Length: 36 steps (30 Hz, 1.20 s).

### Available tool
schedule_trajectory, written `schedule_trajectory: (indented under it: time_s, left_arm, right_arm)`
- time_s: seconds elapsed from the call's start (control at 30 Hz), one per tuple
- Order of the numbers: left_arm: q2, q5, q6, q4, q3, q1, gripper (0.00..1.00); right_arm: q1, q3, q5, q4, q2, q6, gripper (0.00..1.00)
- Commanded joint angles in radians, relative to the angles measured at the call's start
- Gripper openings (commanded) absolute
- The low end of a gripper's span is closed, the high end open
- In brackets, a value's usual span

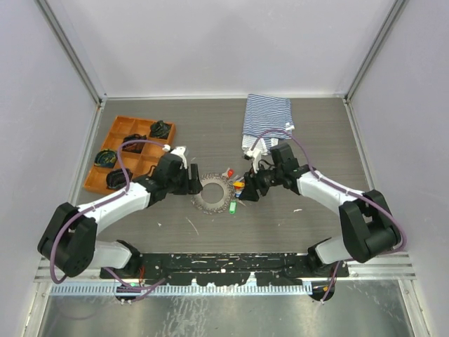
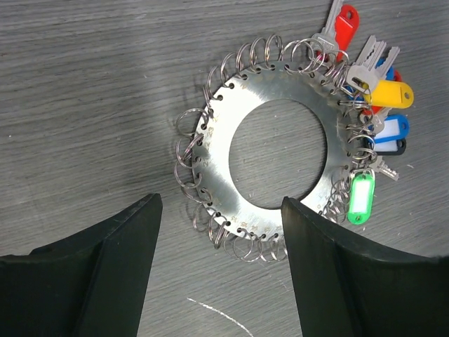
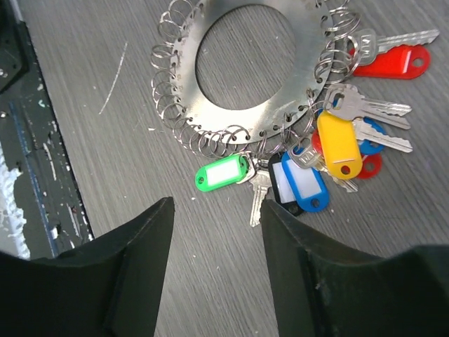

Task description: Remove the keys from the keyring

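The keyring [image 1: 208,199] is a flat metal disc with a large centre hole and several small wire rings round its rim, lying flat mid-table. The keys [image 1: 237,187], with red, yellow, blue and green plastic tags, hang bunched on its right side. My left gripper [image 1: 193,184] is open and empty at the disc's left edge. In the left wrist view its fingers straddle the disc's near rim [image 2: 224,161], with the keys [image 2: 375,105] at the upper right. My right gripper [image 1: 249,189] is open and empty beside the keys. Its wrist view shows the disc [image 3: 189,91], the yellow tag [image 3: 338,144] and the green tag [image 3: 223,173] just ahead of the fingertips.
An orange tray [image 1: 95,184] with dark bundles stands at the back left. A striped blue-white cloth [image 1: 266,119] lies at the back right. Grey walls enclose the table, and a black base rail [image 1: 224,263] runs along the near edge.
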Motion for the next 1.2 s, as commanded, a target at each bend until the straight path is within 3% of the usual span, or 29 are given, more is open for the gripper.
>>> schedule_trajectory:
  time_s: [0.0,0.13,0.47,0.97,1.17]
  left_arm:
    - [-0.006,0.023,0.025,0.057,0.008,0.009,0.71]
    - [-0.022,0.070,0.005,0.095,-0.021,0.009,0.70]
    - [-0.035,0.124,-0.009,0.113,-0.052,0.009,0.68]
    - [-0.087,0.183,-0.029,0.146,-0.065,0.009,0.68]
    - [-0.095,0.205,-0.040,0.154,-0.066,0.009,0.68]
  right_arm:
    - [0.065,0.055,0.145,0.065,0.038,0.049,0.55]
    - [0.074,0.077,0.162,0.075,0.107,0.113,0.43]
    - [0.088,0.132,0.116,0.078,0.236,0.180,0.29]
    - [0.108,0.186,0.171,0.063,0.320,0.199,0.34]
    - [0.116,0.197,0.165,0.058,0.337,0.202,0.31]
